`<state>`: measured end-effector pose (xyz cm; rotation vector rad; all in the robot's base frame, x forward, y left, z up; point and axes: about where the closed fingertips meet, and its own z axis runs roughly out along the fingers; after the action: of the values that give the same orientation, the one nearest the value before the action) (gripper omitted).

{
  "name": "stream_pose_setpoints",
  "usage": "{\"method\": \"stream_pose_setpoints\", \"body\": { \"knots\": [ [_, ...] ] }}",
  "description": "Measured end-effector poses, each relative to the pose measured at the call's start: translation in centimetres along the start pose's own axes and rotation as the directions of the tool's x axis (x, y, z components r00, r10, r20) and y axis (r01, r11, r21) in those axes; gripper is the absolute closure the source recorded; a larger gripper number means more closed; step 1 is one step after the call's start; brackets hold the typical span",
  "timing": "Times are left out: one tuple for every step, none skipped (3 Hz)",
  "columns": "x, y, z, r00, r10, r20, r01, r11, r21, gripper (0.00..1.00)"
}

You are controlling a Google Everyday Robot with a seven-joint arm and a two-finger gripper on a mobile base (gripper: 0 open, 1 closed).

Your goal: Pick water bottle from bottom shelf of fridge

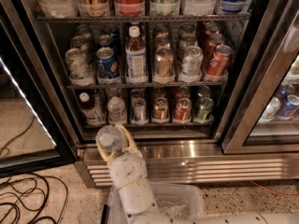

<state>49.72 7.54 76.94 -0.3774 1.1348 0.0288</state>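
My gripper (pixel 112 134) is in front of the fridge (pixel 196 158), just above and outside the left end of the bottom shelf (pixel 156 123). It is shut on the water bottle (pixel 110 140), a small clear bottle held upright between the pale fingers (pixel 128 137). The bottle is clear of the shelf's front rail, higher than the steel base. Another clear bottle (pixel 117 109) stands on the bottom shelf right behind it.
A white-capped bottle of dark reddish drink (pixel 87 107) stands left on the bottom shelf, cans (pixel 161 109) to the right. A taller amber bottle (pixel 135 55) is on the rack above. An open glass door (pixel 32 111) is left, cables (pixel 28 197) on the floor, a clear bin (pixel 184 200) below.
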Motion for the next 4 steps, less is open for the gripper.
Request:
{"method": "stream_pose_setpoints", "body": {
  "knots": [
    [-4.4, 2.9, -5.3, 1.000, 0.029, 0.012, -0.026, 0.9796, -0.199, 1.00],
    [-5.6, 2.7, -8.6, 0.995, 0.085, -0.043, -0.094, 0.9513, -0.294, 1.00],
    [-5.0, 1.9, -9.8, 0.989, 0.123, -0.084, -0.143, 0.9420, -0.304, 1.00],
    [-4.9, 2.1, -9.6, 0.984, 0.152, -0.093, -0.174, 0.9311, -0.321, 1.00]
  ]
}}
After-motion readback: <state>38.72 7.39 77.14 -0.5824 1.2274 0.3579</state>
